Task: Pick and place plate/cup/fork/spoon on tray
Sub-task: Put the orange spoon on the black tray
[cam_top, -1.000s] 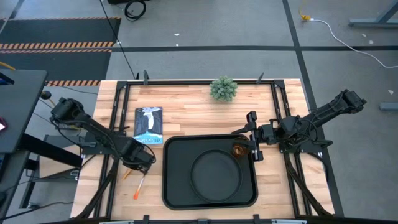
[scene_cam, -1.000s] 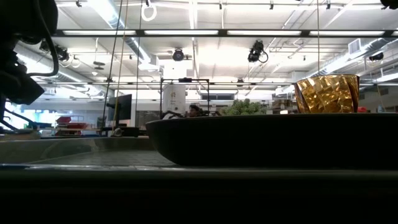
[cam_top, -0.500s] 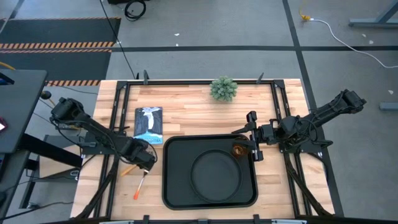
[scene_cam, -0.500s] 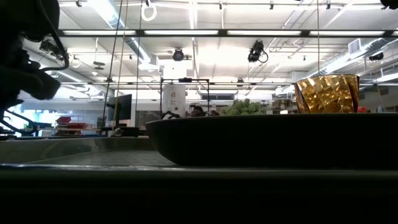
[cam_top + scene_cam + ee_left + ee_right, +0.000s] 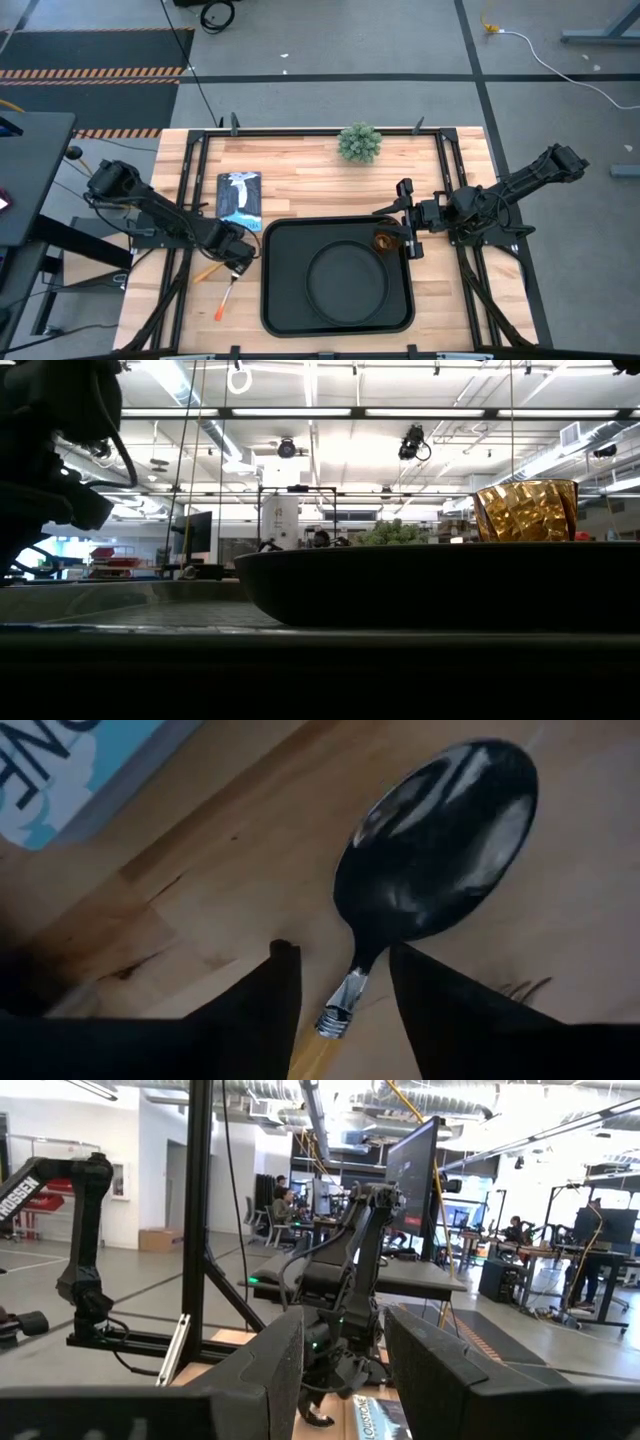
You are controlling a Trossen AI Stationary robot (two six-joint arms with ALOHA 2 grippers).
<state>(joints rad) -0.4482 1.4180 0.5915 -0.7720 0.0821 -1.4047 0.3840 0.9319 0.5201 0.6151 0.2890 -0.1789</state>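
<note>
The bench [image 5: 320, 170] carries the tray [image 5: 272, 300] at the middle of its near edge, with the plate [image 5: 346, 279] lying in it and the cup [image 5: 384, 241] in its far right corner; my right tool [image 5: 407, 232] waits part open high above that cup, holding nothing; the fork [image 5: 223, 298] lies on bare wood off the tray's left rim; the spoon [image 5: 436, 855] lies there too, beneath my left tool [image 5: 345, 995]; its fingers are spread astride the neck, not yet pinching; I judge the spoon is my step; I should come down square, close on the neck just above the handle, and lift level.
</note>
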